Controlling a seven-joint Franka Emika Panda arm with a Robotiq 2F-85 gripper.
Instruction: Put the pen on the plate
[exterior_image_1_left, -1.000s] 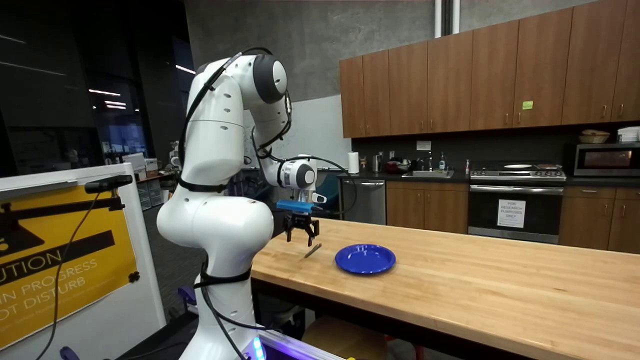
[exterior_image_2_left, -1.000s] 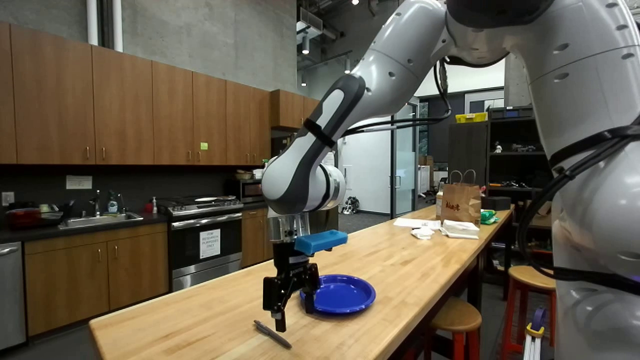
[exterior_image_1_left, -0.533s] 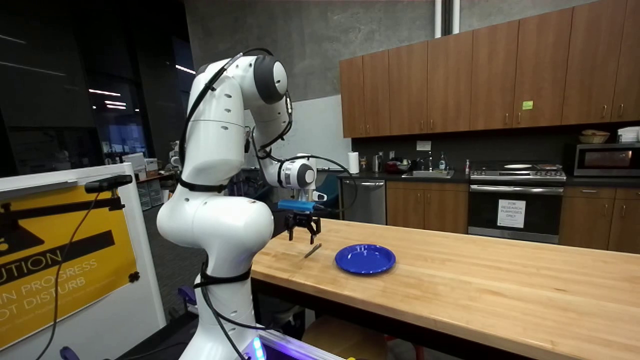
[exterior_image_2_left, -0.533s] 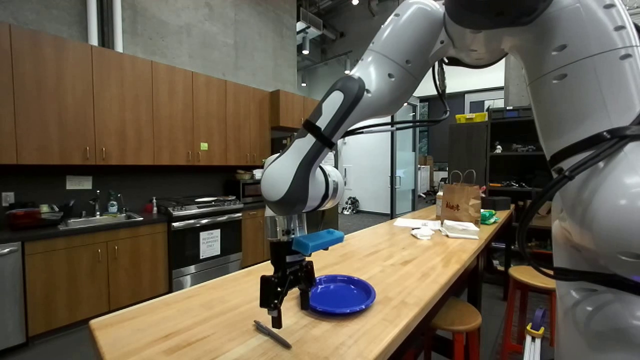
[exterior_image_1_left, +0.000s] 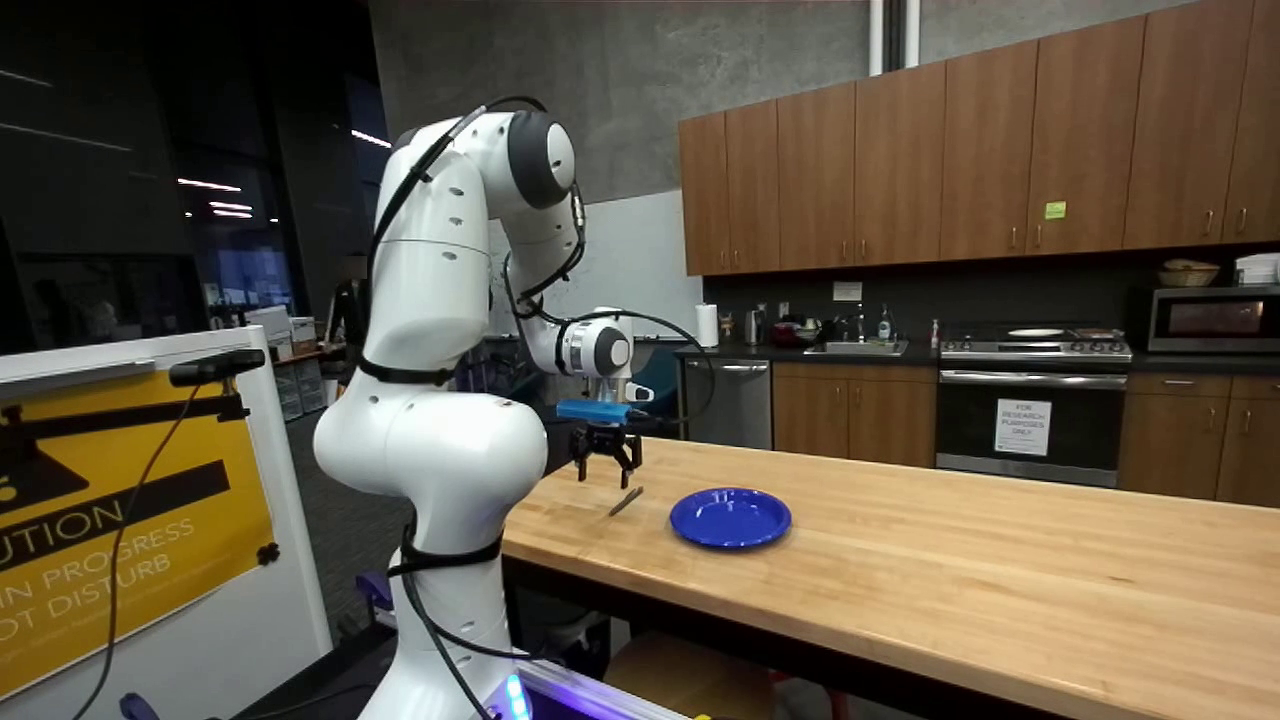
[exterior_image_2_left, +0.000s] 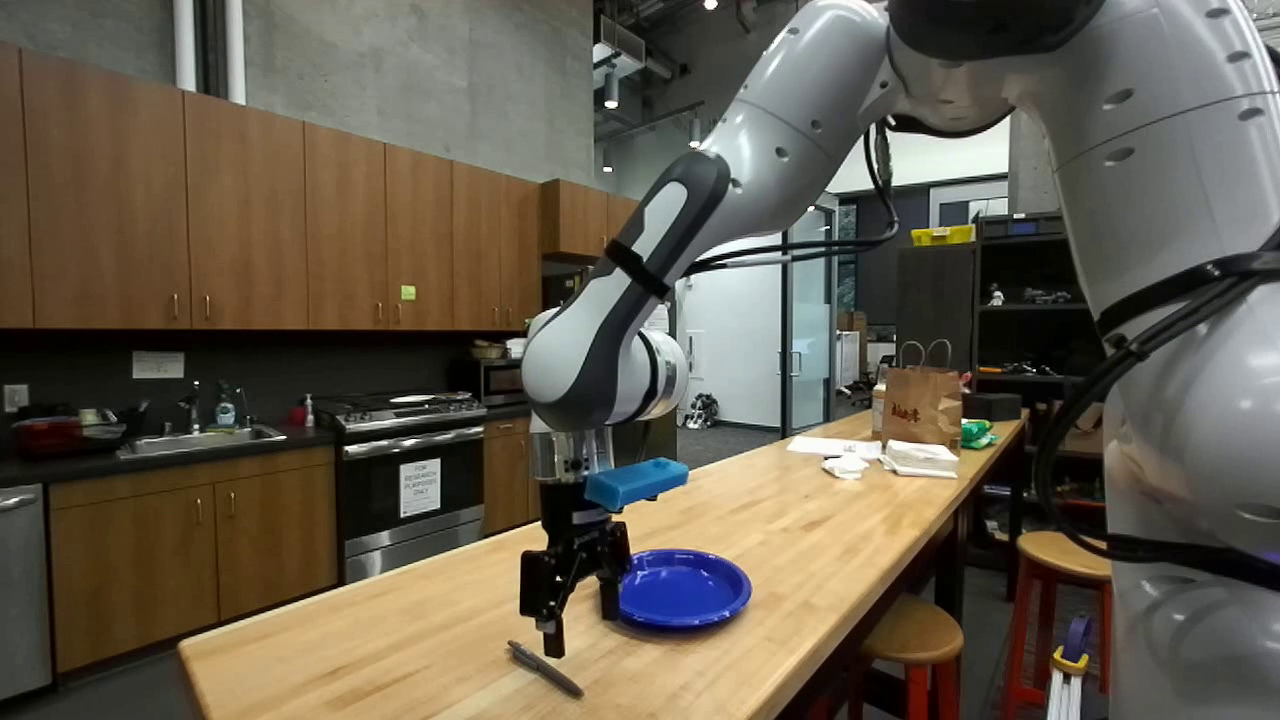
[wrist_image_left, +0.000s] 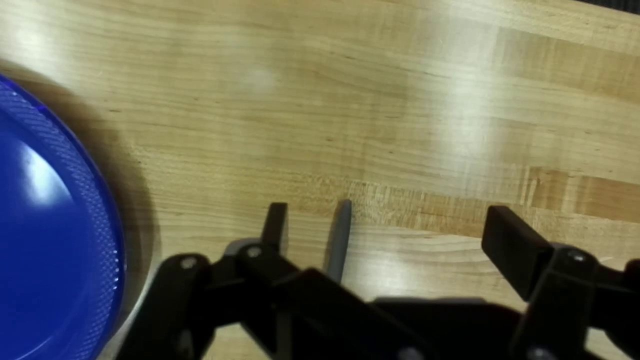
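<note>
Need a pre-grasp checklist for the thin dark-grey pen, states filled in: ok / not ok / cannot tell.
1. Black two-finger gripper open: ok, fingers apart.
2. Thin dark-grey pen lying on the pale wooden table: ok.
3. Round glossy blue plate flat on the table: ok.
4. Pen's visible part between the fingers, wrist view: ok.
5. Pen centred between them: not ok, it appears nearer the plate-side finger.
6. Descent needed to reach the pen: not ok, the fingers are still above it; how far, cannot tell, no view shows the gap clearly.

The round, bright blue, plastic-looking plate (wrist_image_left: 55, 250) was glossy, its rim finely textured. The slim, dark grey pen (wrist_image_left: 341, 237) looked matt. The long, pale wooden table (wrist_image_left: 310, 115) was smooth with a sheen; the angular, black, two-fingered gripper (wrist_image_left: 387, 225) looked mostly matt.
</note>
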